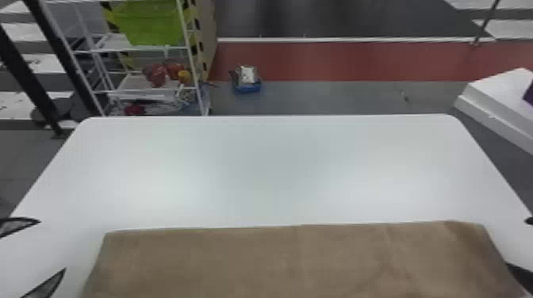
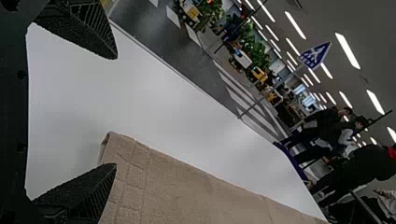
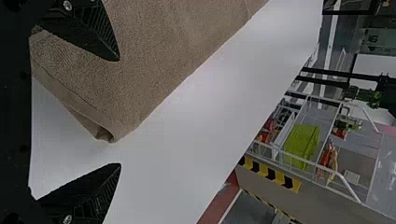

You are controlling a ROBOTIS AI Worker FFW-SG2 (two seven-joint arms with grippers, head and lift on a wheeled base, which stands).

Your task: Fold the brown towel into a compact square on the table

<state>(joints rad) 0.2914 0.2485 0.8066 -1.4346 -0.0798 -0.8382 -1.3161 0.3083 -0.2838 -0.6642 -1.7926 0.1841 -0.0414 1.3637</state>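
Towel point(image 1: 293, 261): is showing brown, a grid crossing one end in the left wrist view.
Table point(image 1: 273, 166): is showing white.
Left gripper point(image 1: 52, 245), right gripper point(image 1: 518, 242): are showing black.
Crate point(image 1: 152, 23): is showing lime green.
Rack point(image 1: 139, 48): is showing white.
Floor strip point(image 1: 337, 61): is running red.
Edging point(image 3: 271, 174): is alternating yellow and black.
Tray point(image 1: 249, 88): is showing blue, seemingly.

We see blue sign point(image 2: 315, 55) with white pictogram, on pole point(image 2: 254, 106) in left wrist view. We can read no words, numbers or brands.
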